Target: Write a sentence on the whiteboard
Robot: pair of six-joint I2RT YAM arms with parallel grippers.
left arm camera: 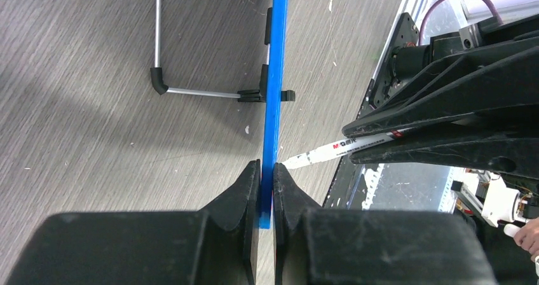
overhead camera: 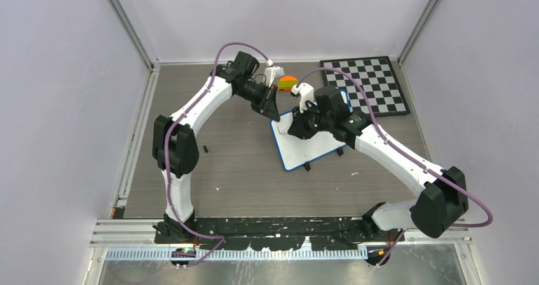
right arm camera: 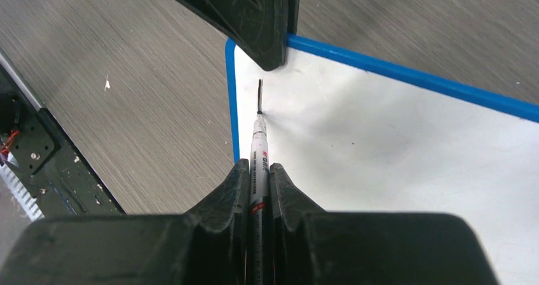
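Two grips: left gripper (left arm camera: 267, 170) pinches whiteboard (right arm camera: 394, 139), right gripper (right arm camera: 257, 169) clamps marker (right arm camera: 259, 142) (tip touching); hard pressure might shift whiteboard.

**Marker Tip Pressed to Board's Corner**

The right gripper (right arm camera: 257, 170) was seen at 6 o'clock, its two black fingers clamped tight on a white marker (right arm camera: 259, 146). The marker was pointed toward 12 o'clock, and its tip was set on the whiteboard (right arm camera: 394, 145), just inside the blue rim. A short dark stroke (right arm camera: 260, 93) was drawn straight up from the tip. At 12 o'clock the board's corner was covered by the black wedge of the left gripper (right arm camera: 273, 53). Grey wood-grain table (right arm camera: 127, 107) was shown from 9 to 11 o'clock, marked by one white speck (right arm camera: 107, 83). A black plate (right arm camera: 57, 170) was visible at 8 o'clock.
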